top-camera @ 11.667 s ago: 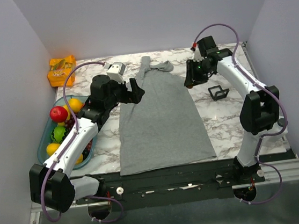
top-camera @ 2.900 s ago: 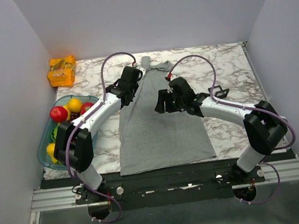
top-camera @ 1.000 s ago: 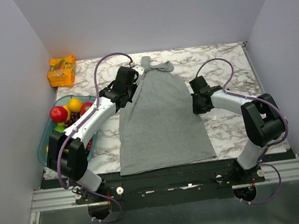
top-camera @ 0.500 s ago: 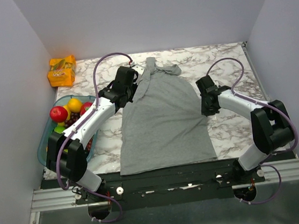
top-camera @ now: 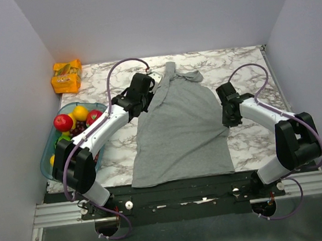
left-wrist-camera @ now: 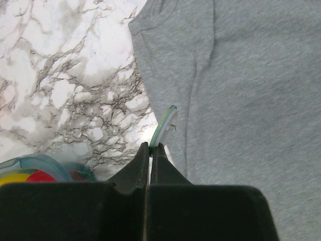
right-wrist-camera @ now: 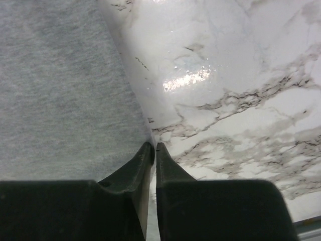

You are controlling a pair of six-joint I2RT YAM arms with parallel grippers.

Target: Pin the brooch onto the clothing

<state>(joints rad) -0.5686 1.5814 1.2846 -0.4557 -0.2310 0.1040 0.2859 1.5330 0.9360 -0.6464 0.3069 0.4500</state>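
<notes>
Brooch [left-wrist-camera: 164,125] in left gripper [left-wrist-camera: 150,146]

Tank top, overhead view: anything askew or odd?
Yes. The tank top lies skewed, with its left edge slanting so the upper part leans right. Its straps are bunched and twisted at the far end instead of spread flat.

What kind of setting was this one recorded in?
Most likely a robot test cell rather than a home. Plain grey walls box in a marble-look table, two arms are bolted to a metal rail, and there are staged props such as a fruit bowl and an orange snack pack.
</notes>
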